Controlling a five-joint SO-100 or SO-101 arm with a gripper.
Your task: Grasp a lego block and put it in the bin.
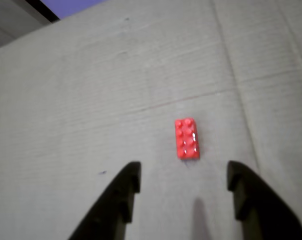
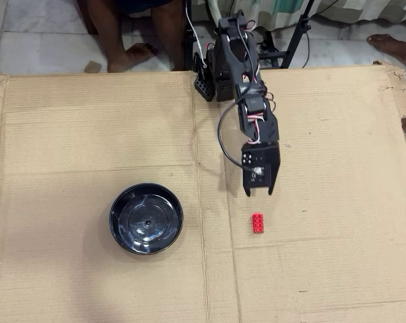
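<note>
Bin (image 2: pixel 146 219) only overhead; claw (image 1: pixel 184 171) agape.

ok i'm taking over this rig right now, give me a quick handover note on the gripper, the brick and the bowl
Gripper: open and empty, hanging over the cardboard sheet, the fingers apart in the wrist view.
Red lego block: lying flat on the cardboard, studs up, just ahead of the fingertips and untouched. In the wrist view it sits between the two fingers' lines, a little nearer the right one.
Black bowl: on the cardboard to the left of the brick in the overhead view, empty.
Done: nothing delivered; the arm is lined up toward the brick.
Left: lower and close on the brick, lift it, carry it to the bowl, release.
</note>
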